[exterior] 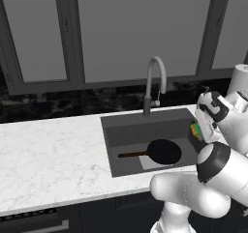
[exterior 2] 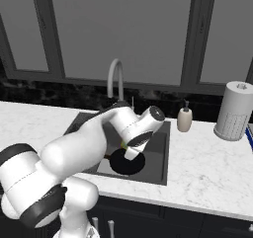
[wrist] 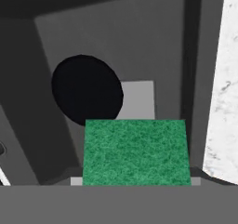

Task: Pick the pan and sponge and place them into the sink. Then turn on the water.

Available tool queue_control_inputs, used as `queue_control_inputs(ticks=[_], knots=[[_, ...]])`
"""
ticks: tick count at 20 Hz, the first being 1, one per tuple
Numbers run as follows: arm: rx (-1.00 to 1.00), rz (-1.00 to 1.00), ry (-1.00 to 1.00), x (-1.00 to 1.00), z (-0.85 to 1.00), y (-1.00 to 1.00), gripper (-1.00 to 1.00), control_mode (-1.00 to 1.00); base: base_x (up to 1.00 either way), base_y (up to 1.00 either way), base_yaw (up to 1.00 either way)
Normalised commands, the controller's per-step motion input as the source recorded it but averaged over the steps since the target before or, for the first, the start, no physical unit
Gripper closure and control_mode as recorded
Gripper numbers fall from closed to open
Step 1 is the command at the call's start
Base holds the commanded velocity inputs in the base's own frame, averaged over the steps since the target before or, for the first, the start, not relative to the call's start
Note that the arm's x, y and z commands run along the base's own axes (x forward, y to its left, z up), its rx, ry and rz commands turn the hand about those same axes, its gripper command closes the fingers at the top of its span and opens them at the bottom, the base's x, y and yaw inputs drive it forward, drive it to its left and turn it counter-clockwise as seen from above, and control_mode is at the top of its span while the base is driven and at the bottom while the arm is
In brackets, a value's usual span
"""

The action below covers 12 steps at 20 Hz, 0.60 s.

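**Holding the sponge over the sink, pan already below**

Carrying the sponge, the gripper is closed on it: in the hand view the green face fills the space right at the gripper's tips, and in the left base view a green and yellow corner shows beside the white hand. The fingertips themselves are hidden, so exactly where they bite cannot be told.

As a judgement, the sponge is light, soft and springy. It will squash under the jaws rather than slip, and it can be dropped from a low height without harm. Gripping across its short sides looks sensible.

Below and ahead of the gripper sits the pan, flat on the floor of the sink, its handle pointing back under the gripper toward the left sink wall. A pale patch of basin floor shows directly under the gripper, between pan and near wall, which looks like open room for a release.

To one side of the gripper the marble surface rises as the basin's rim, close by. The faucet arches beyond the gripper at the back edge; no stream shows, so the water step remains.
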Motion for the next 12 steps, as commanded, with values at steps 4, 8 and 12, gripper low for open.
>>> queue_control_inputs(ticks=[4,8,12], knots=[[0.05,0.0,0.1,0.4,-0.56,-0.2,1.0,-1.0,0.0,0.0,0.0],[0.05,0.0,0.03,0.34,-0.42,-0.09,1.0,-1.0,0.0,0.0,0.0],[0.03,0.0,0.03,0.33,-0.43,0.0,1.0,-1.0,0.0,0.0,0.0]])
